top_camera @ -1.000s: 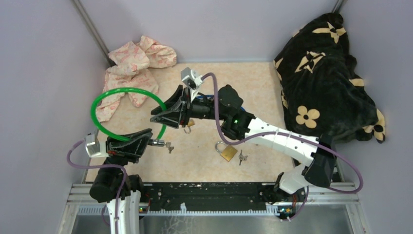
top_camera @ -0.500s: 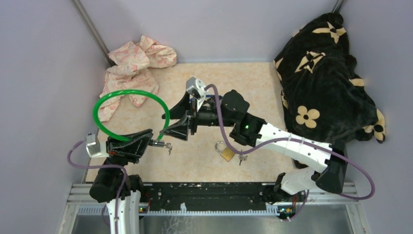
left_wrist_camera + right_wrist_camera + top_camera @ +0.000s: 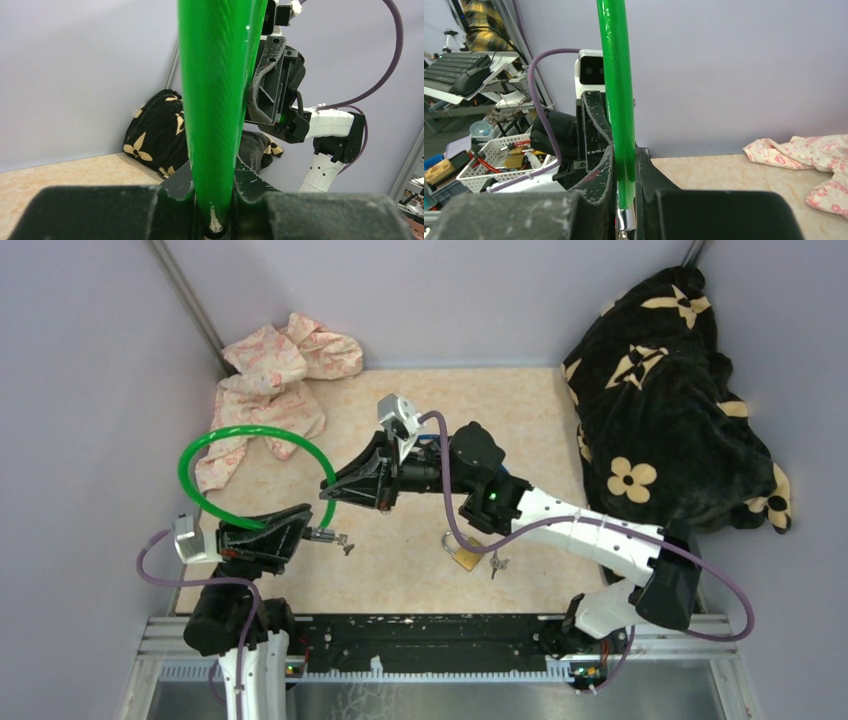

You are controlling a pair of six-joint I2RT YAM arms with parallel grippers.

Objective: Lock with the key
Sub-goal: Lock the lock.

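The left gripper (image 3: 300, 531) is clamped on the green cable lock (image 3: 252, 428) at its lock head, with the key (image 3: 345, 542) dangling just past its fingertips. The right gripper (image 3: 338, 492), just above, pinches the cable's metal-tipped end, probably to steer it into the head. A brass padlock (image 3: 465, 556) lies off to the right.

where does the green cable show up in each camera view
top view: the green cable arcs as a loop left of centre.
left wrist: a thick vertical band through the middle, from the top edge down.
right wrist: a thinner vertical bar, just left of centre.
shared landmark: the tan tabletop, seen in all three.
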